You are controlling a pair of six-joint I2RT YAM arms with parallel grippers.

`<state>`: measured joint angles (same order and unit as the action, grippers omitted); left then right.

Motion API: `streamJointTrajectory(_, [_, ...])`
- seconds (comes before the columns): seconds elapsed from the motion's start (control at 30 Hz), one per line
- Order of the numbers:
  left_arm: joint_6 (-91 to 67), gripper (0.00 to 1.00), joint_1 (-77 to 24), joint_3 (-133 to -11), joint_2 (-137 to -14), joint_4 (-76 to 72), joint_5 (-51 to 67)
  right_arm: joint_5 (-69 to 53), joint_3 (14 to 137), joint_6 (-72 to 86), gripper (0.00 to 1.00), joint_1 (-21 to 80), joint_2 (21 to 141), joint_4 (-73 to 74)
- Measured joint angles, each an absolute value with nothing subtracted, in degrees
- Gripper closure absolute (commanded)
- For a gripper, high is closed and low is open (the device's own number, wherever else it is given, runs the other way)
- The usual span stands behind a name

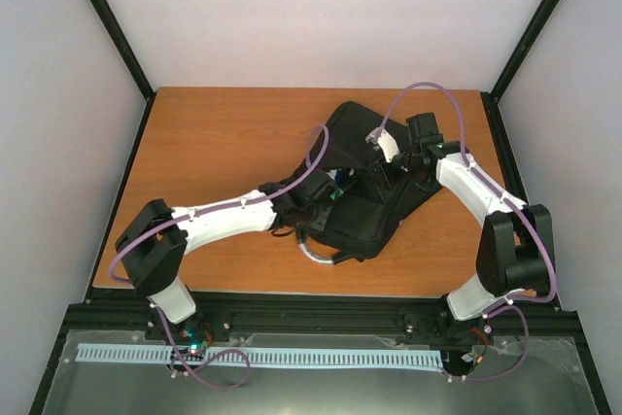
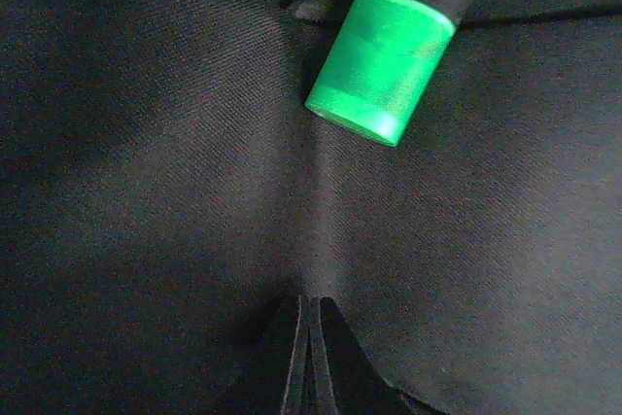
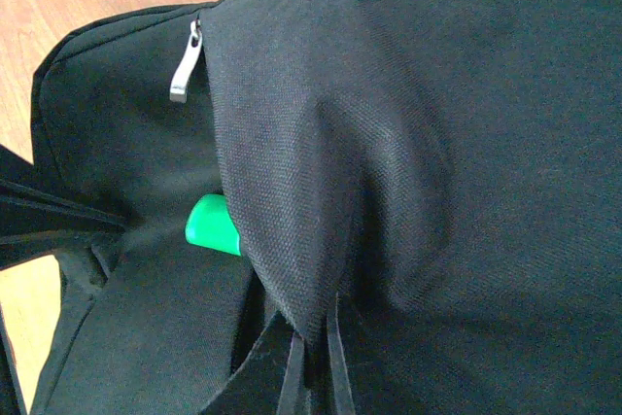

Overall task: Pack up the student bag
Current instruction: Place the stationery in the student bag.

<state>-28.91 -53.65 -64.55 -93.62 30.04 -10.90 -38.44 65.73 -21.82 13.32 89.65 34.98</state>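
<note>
My left end effector (image 2: 309, 362) and my right end effector (image 3: 316, 357) each pinch a fold of the student bag (image 1: 364, 225).

The bag lies on the desk (image 1: 214, 143), right of centre, between my 2 arms. Both pairs of fingers are closed to a sliver on black fabric. A green-capped marker (image 2: 381, 65) sits at the opening, partly under the flap, near the zip pull (image 3: 185, 65). I judge this the packing step, with 1 item partly in. The next move calls for lifting the flap so the marker slides fully inside without snagging.

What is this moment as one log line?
left gripper: shut on student bag; right gripper: shut on student bag; green-capped marker: partly covered by bag
</note>
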Motion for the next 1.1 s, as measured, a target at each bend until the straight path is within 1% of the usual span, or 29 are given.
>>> streamJointTrajectory(0.2, [-28.4,0.99,-52.6,-66.2,-97.4,28.4,-11.5,-38.6,65.7,-21.8,0.97,13.3,89.6,35.0])
streamJointTrajectory(0.47, [-26.3,0.99,-51.5,-72.7,-104.5,24.8,-10.8,-38.7,65.7,-21.9,0.97,13.3,90.0,35.0])
streamJointTrajectory(0.67, [-25.7,0.99,-50.9,-76.2,-108.4,18.8,-10.8,-38.7,65.7,-21.9,0.97,13.3,90.0,35.0])
streamJointTrajectory(0.93, [-27.9,0.99,-50.5,-76.4,-111.8,7.2,-10.8,-38.7,65.7,-21.9,0.97,13.3,90.1,35.0])
streamJointTrajectory(1.1, [-29.3,0.99,-50.5,-74.8,-111.8,2.9,-10.1,-38.6,65.7,-22.0,0.97,13.3,90.1,35.0])
